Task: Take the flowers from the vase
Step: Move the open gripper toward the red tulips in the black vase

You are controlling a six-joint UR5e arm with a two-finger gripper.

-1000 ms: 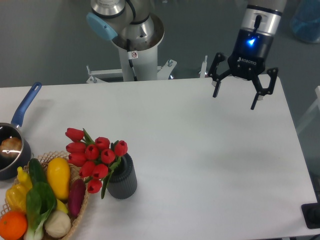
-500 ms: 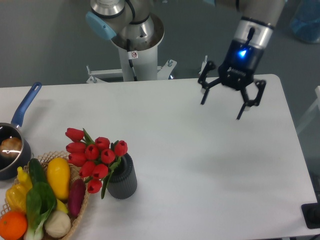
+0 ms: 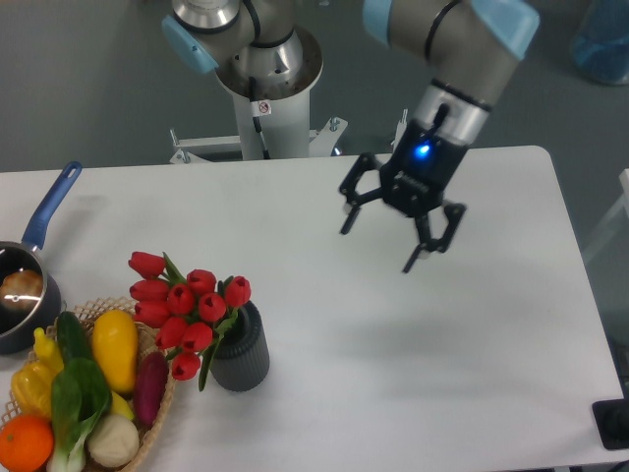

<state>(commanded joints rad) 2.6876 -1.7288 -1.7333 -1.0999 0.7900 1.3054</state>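
Observation:
The flowers point(image 3: 183, 306), a bunch of red tulips with green leaves, lean left out of the vase point(image 3: 242, 352), a short dark grey ribbed cylinder near the table's front left. My gripper point(image 3: 377, 249) hangs open above the middle of the table, well to the upper right of the vase, tilted toward the left. Nothing is between its fingers.
A wicker basket point(image 3: 155, 425) with yellow, green, purple and orange produce sits just left of the vase. A dark saucepan point(image 3: 14, 319) with a blue handle sits at the far left edge. The robot base point(image 3: 265, 103) stands behind the table.
The gripper has travelled left and downward from the table's back right corner toward the middle, tilting as it went. It stays open. The flowers and vase have not moved.

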